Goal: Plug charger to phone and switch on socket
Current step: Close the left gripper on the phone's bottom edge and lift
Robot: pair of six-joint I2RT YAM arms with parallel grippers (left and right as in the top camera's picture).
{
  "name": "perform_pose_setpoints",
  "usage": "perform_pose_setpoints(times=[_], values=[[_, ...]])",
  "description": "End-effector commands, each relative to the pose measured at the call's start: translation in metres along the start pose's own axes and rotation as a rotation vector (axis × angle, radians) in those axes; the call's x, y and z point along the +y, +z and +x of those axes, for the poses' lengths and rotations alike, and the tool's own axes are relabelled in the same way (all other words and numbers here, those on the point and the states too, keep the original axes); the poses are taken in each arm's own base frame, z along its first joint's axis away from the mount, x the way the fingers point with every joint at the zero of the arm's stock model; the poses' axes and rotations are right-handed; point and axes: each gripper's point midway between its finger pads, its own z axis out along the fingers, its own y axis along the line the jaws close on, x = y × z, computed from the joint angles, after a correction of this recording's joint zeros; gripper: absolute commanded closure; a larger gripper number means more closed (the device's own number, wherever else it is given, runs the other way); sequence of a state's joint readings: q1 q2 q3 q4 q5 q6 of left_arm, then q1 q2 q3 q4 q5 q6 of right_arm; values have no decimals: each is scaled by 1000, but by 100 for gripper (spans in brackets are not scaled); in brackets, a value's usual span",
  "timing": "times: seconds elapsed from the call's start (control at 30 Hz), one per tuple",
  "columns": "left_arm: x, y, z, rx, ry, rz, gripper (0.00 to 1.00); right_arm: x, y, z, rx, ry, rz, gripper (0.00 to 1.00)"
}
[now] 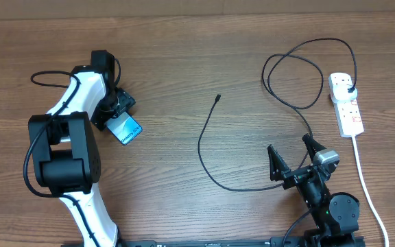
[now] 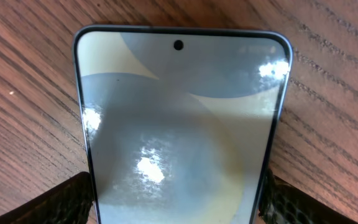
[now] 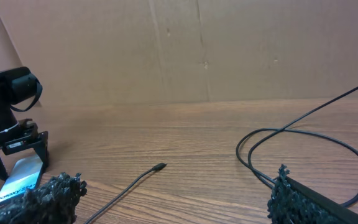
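The phone [image 1: 126, 128] lies on the wooden table at the left with its light-blue screen up. My left gripper [image 1: 117, 107] is over its far end. In the left wrist view the phone [image 2: 179, 112] fills the frame, and the two fingers of the left gripper [image 2: 179, 208] press on its two long edges. The charger cable [image 1: 204, 147] curves across the middle of the table. Its connector tip [image 1: 217, 98] lies free, and it also shows in the right wrist view [image 3: 159, 167]. The charger's white plug [image 1: 349, 88] sits in the white socket strip [image 1: 346, 104] at the far right. My right gripper [image 1: 292, 156] is open and empty, close to the cable's near bend.
The strip's thick white cord [image 1: 366, 185] runs down the right side to the front edge. Cable loops [image 1: 293, 75] lie left of the strip. A cardboard wall [image 3: 197, 50] stands behind the table. The left arm [image 1: 64, 151] covers the left side.
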State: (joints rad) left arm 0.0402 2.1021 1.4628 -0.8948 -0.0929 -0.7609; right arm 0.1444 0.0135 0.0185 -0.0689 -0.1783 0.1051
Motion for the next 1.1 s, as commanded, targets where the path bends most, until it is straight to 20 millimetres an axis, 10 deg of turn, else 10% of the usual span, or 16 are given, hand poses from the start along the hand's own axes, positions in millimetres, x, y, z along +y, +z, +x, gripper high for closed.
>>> perform_pose_setpoints(times=[0.0,1.07], values=[[26,48,45,153,23,-110,13,-2,0,1,-7,0,5,0],[-62,41,138,111,654,-15,12,-2,0,1,-7,0,5,0]])
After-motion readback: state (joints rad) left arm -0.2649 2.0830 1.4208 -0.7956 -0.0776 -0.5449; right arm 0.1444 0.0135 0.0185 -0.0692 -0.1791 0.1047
